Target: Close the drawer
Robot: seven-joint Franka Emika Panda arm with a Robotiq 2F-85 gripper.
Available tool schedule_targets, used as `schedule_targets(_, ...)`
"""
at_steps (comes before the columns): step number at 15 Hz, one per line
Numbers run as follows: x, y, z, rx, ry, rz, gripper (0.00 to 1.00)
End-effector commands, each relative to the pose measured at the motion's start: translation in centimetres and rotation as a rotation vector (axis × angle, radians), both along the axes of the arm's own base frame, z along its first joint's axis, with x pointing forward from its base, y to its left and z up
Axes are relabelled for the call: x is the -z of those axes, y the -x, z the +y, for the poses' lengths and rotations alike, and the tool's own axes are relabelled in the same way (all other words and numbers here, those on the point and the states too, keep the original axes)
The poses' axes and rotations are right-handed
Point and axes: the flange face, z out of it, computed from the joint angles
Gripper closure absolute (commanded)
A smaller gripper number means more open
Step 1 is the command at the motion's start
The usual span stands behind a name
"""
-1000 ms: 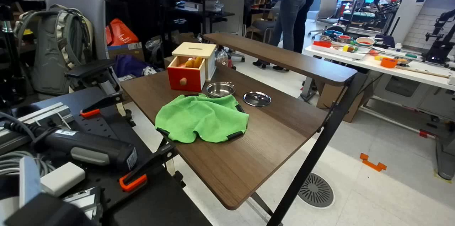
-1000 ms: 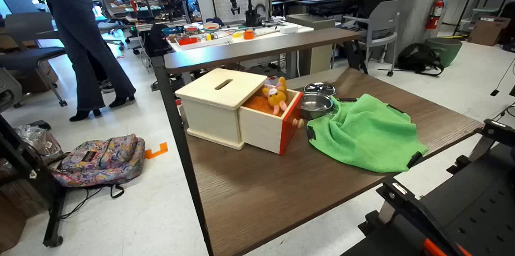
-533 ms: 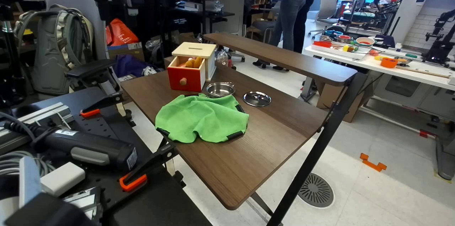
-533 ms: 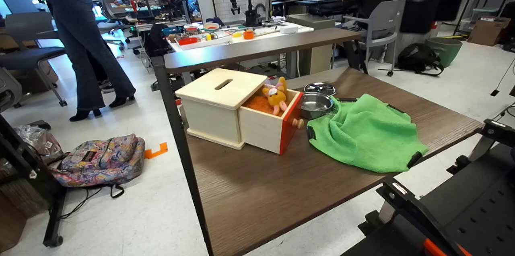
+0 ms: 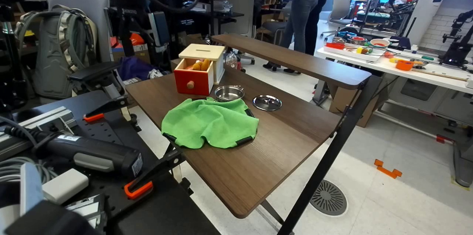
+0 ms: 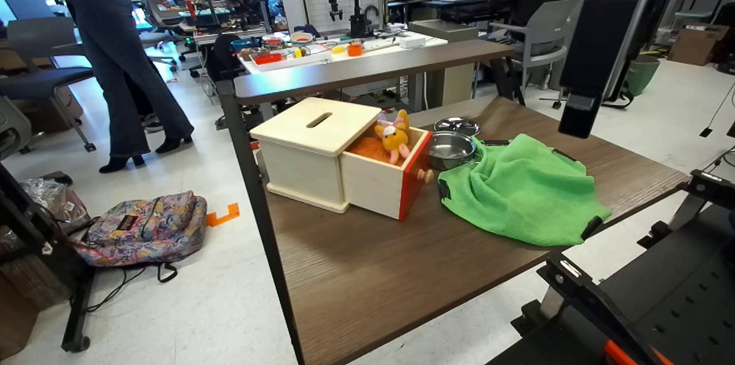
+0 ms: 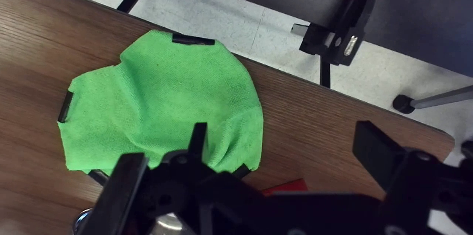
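Note:
The light-wood box [image 5: 219,65] stands on the brown table, and it also shows in an exterior view from its side [image 6: 300,169]. Its red-fronted drawer [image 5: 199,82] is pulled well out, with a round wooden knob and a yellow-orange plush toy inside; the drawer also shows from the side [image 6: 373,186]. In the wrist view only a red strip of the drawer [image 7: 290,186] shows; the gripper hides the rest. My gripper [image 7: 282,128] is open and empty. It hangs in the air in front of the drawer, apart from it, in both exterior views [image 5: 145,48] [image 6: 577,115].
A green cloth [image 5: 210,122] lies in front of the drawer. A metal pot [image 6: 449,150] stands close beside the drawer front, with a shiny lid [image 5: 266,102] near it. A raised shelf [image 6: 367,69] runs along one table side. Clamps [image 7: 340,39] stick out from the black bench.
My gripper has come down into both exterior views and moved towards the table, nearer the drawer front. The box, drawer, cloth, pot and lid have not moved.

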Motion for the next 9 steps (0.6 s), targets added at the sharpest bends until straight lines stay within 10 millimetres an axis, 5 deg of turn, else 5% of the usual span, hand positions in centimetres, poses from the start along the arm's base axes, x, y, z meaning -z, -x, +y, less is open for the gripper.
schedule_targets(1,3.0,-1.6,-1.4,0.007,-0.021,-0.052,0.00)
schedule_targets(9,8.9,-5.5,-2.9,0.078,-0.023,-0.045,0.00)
